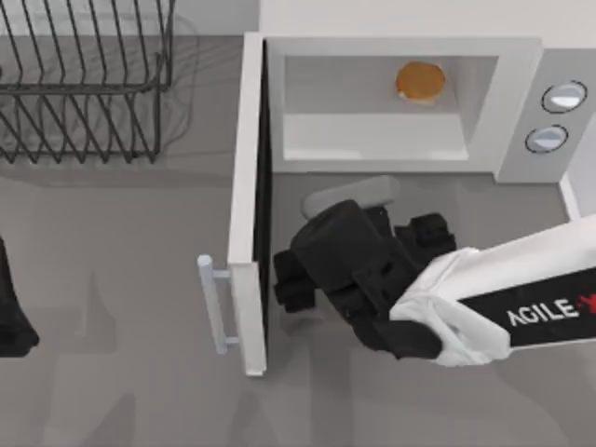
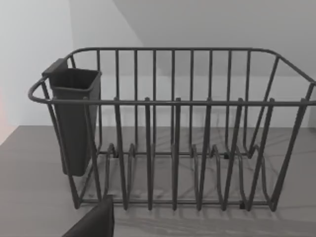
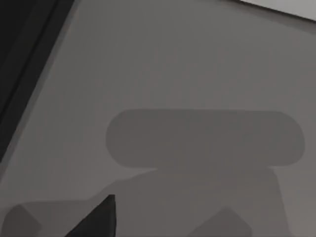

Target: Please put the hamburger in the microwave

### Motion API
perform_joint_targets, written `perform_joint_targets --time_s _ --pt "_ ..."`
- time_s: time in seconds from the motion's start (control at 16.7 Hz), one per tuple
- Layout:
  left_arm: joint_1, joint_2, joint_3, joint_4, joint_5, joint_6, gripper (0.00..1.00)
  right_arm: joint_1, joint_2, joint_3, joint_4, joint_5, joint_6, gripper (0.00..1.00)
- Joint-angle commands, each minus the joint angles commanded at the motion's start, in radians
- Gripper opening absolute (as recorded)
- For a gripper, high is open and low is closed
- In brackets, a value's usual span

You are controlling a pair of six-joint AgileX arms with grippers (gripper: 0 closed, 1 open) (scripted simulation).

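While the hamburger (image 1: pixel 420 81) sits inside the open microwave (image 1: pixel 521 102), upper right of frame.
Right gripper (image 1: pixel 296 279) hovers by the door (image 1: pixel 247 205); jaw state unclear. Left arm (image 1: pixel 11 312) parked at left edge.

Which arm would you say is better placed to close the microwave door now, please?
Probably the right. Its gripper hovers just inside the open door, near the handle, with the hamburger already inside the microwave. The left arm sits parked at the table's left edge, facing the dish rack.

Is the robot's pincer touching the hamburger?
Apart. The top view shows the hamburger inside the microwave, with the right pincer outside, by the open door.
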Motion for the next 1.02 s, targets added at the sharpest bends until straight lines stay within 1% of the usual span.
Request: perform_joint_targets --time_s 0.24,0.42,0.72,1.02 --pt "0.000 0.000 0.000 0.000 0.000 0.000 1.00 -0.007 -0.001 0.003 -0.002 -0.001 -0.001 1.00" --pt "0.000 0.000 0.000 0.000 0.000 0.000 1.00 -0.003 -0.055 0.049 -0.027 0.013 0.004 1.00" --pt "0.000 0.000 0.000 0.000 0.000 0.000 1.00 0.005 -0.185 0.158 -0.183 0.035 0.024 1.00" --pt "0.000 0.000 0.000 0.000 0.000 0.000 1.00 0.010 -0.232 0.214 -0.358 0.024 0.028 1.00"
